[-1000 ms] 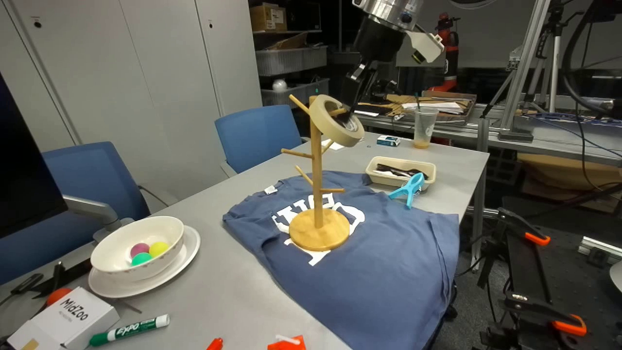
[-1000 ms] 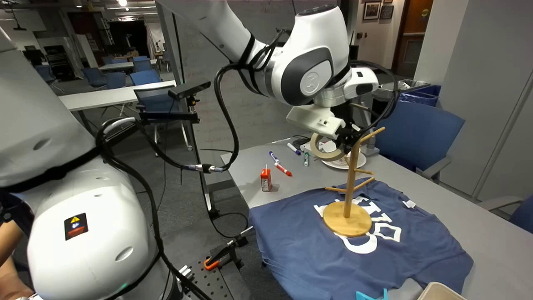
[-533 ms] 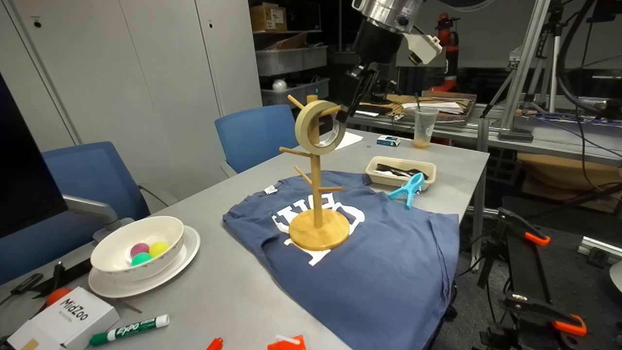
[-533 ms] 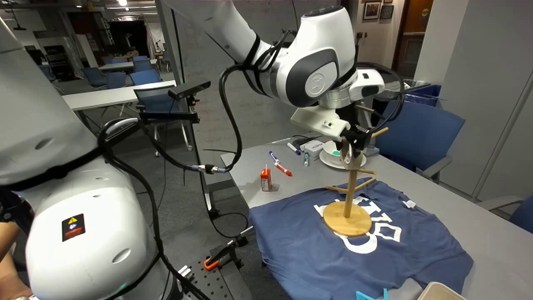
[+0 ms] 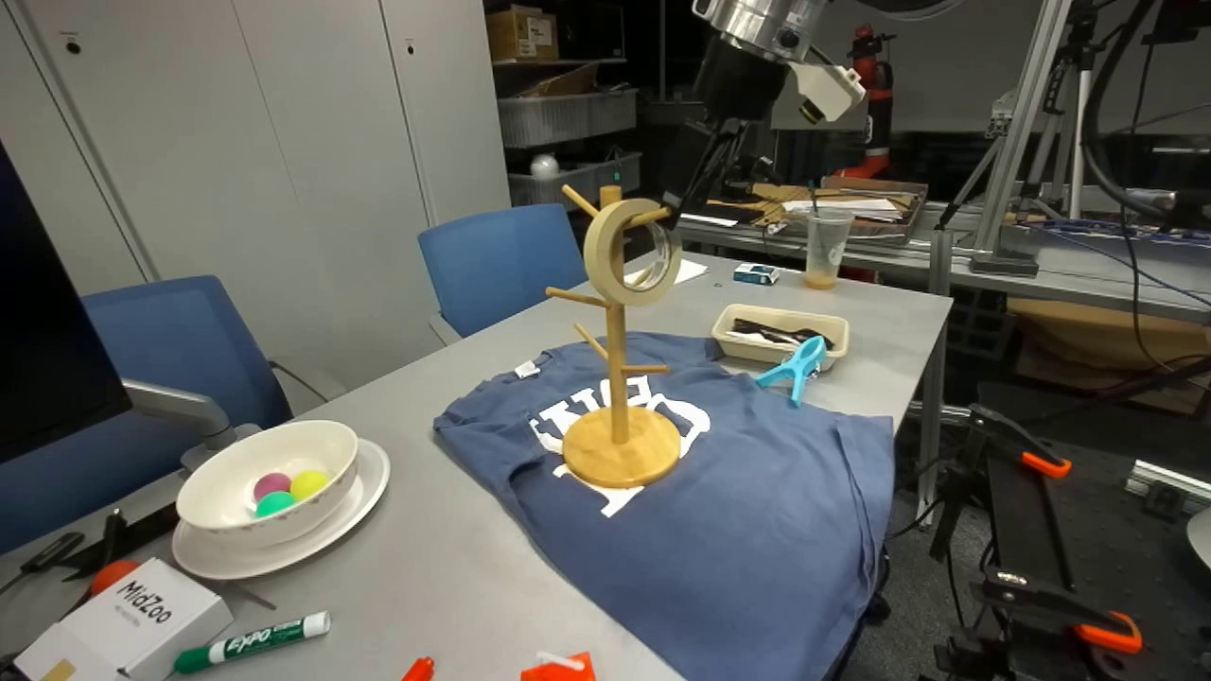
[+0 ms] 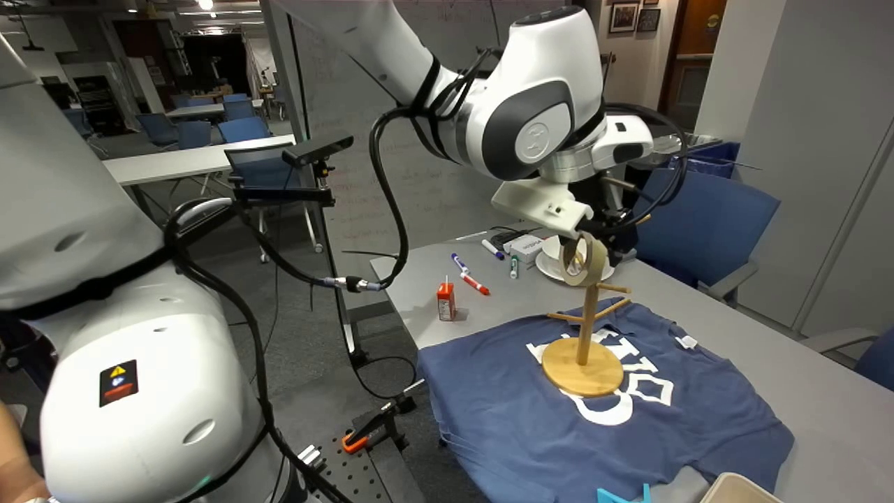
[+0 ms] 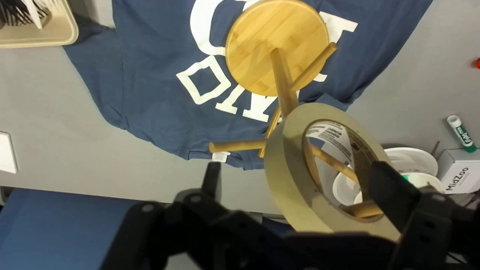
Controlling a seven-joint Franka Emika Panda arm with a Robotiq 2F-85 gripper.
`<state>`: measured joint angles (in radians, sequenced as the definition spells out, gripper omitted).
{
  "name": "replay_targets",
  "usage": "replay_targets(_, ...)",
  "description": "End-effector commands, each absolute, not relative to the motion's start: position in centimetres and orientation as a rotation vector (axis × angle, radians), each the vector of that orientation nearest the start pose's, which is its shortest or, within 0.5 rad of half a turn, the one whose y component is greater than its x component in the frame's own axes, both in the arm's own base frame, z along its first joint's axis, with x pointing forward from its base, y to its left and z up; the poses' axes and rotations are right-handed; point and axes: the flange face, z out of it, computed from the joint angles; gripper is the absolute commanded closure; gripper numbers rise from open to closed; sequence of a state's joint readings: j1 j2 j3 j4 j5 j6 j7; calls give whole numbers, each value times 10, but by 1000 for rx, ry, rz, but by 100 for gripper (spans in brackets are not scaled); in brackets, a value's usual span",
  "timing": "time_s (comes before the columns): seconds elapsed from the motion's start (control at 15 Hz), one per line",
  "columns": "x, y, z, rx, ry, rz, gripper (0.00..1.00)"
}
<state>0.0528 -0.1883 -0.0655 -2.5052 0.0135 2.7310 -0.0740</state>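
Jaws wide apart, the black two-fingered gripper (image 7: 297,174) pinched nothing; the beige masking-tape ring (image 7: 289,168) hung right beside it because a slim wooden peg (image 5: 651,218) ran through its hole

Smooth wooden stand (image 5: 618,388) (grain showing), matt paper-like tape roll (image 7: 290,178), soft cloth T-shirt (image 5: 738,539), smooth plastic clip (image 5: 804,361).

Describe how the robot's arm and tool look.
White Franka Panda arm, dark-grey trim, round emblem; black cables and straps along it; yellow-triangle warning label; silver wrist collar; off-white camera mount. The tool is black with two fingers.
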Motion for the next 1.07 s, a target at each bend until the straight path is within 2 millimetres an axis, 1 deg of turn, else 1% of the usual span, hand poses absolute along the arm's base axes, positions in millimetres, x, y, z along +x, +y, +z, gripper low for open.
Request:
replay_targets(0.0,469,-14,410,-3082,-122,-634,0)
replay_targets(0.2,455,-19,422,-3112,-150,-617,0)
replay_targets(0.4,440,-20,440,-3114,-179,-634,0)
replay_targets(0.73,419,-8,476,-3078,-257,-746,0)
replay_targets(1.0,406,2,495,-3043,-311,-819,0)
